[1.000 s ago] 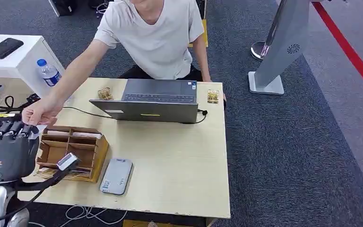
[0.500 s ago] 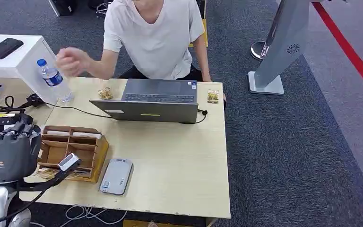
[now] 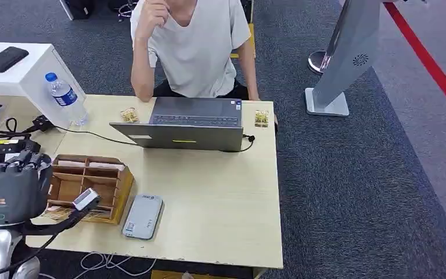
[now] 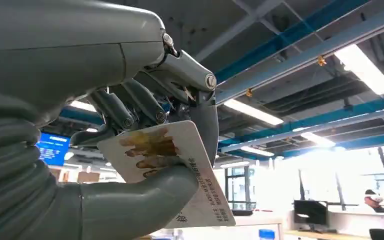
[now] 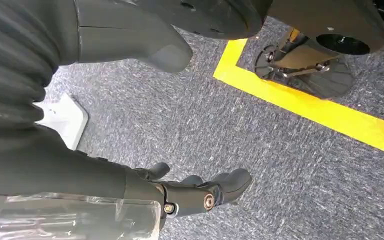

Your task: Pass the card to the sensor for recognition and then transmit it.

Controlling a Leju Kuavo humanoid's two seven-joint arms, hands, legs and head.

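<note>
My left hand [image 3: 11, 189] is raised at the table's near left corner, back toward the head camera. In the left wrist view this hand [image 4: 130, 115] pinches a white card [image 4: 180, 165] with a brown and yellow print between thumb and fingers. My small grey left wrist camera on its black bent stalk sits just right of the hand, in front of the wooden organiser [image 3: 90, 186]. A flat grey reader [image 3: 143, 216] lies on the table beside the organiser. My right hand [image 5: 200, 192] hangs over the carpet with loosely spread fingers, holding nothing.
A person in a light shirt [image 3: 194, 46] sits behind the table, one hand at the face. An open laptop [image 3: 186, 127] with a cable, a water bottle [image 3: 65, 97] and small yellow items lie at the far side. The light wood tabletop [image 3: 215, 203] is bare at right.
The person's arm, which reached to my left hand a second ago, has pulled back up to the face. My left hand has sunk slightly and keeps the card.
</note>
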